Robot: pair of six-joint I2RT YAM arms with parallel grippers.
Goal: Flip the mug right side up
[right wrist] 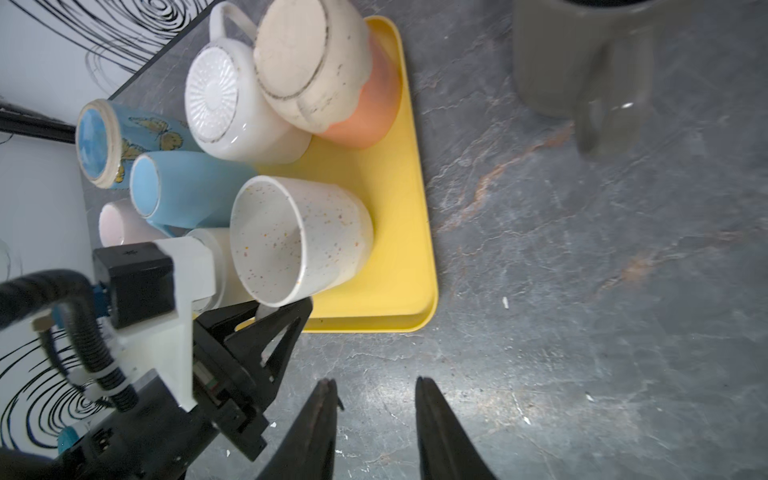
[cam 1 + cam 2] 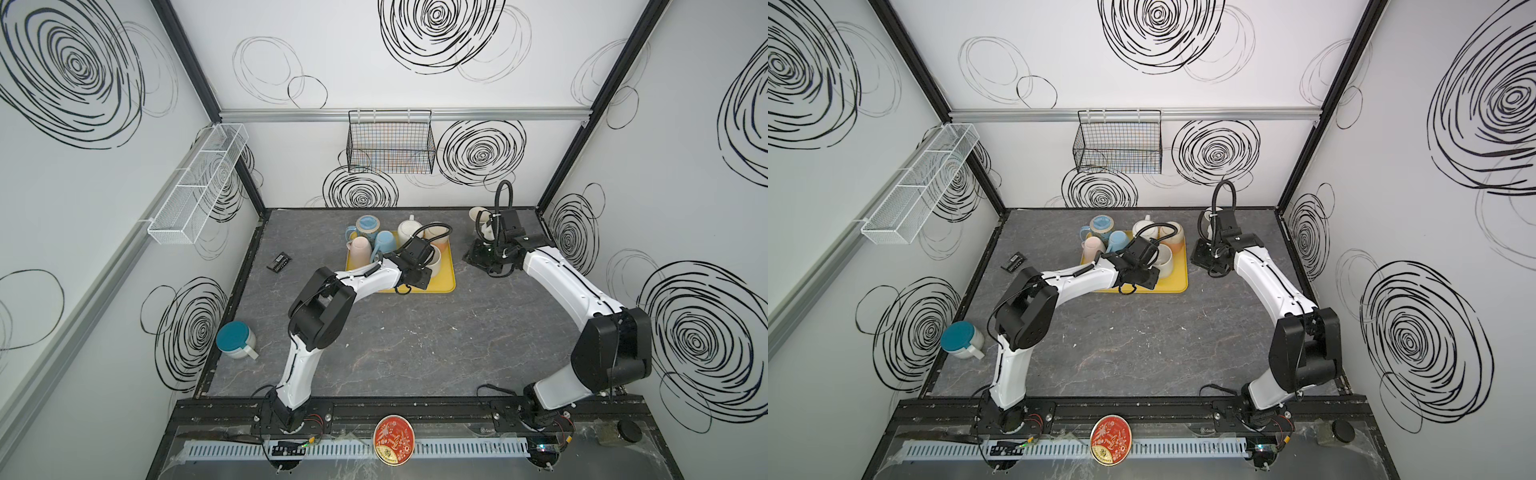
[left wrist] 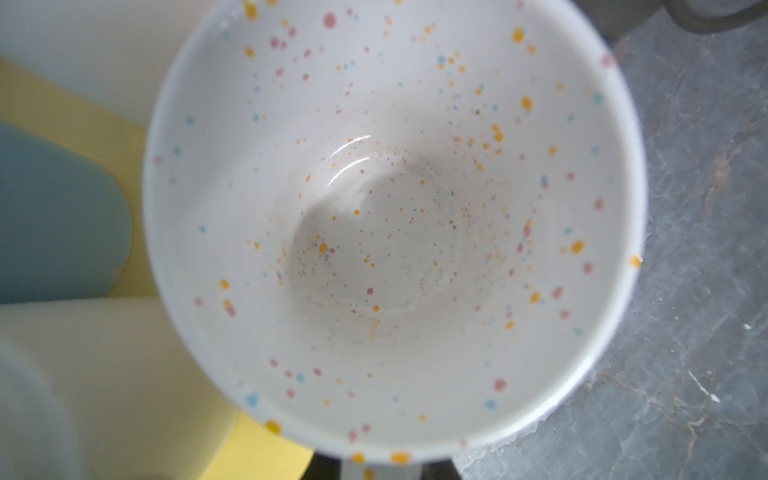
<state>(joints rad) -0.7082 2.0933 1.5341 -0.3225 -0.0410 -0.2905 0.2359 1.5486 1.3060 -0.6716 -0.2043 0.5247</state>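
Since the left pincer (image 1: 280,305) is clamped on the speckled mug (image 1: 316,232) at its mouth end, the mug's axis runs straight out from that pincer, base away — right pincer (image 1: 374,379) sits apart, empty.

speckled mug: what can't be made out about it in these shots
- Handle of the speckled mug: right wrist view, almost all behind the left pincer.
- Its outside: left wrist view shows only the inside; rim blurred.
- Its body: both top views, partly covered by the left arm's wrist.
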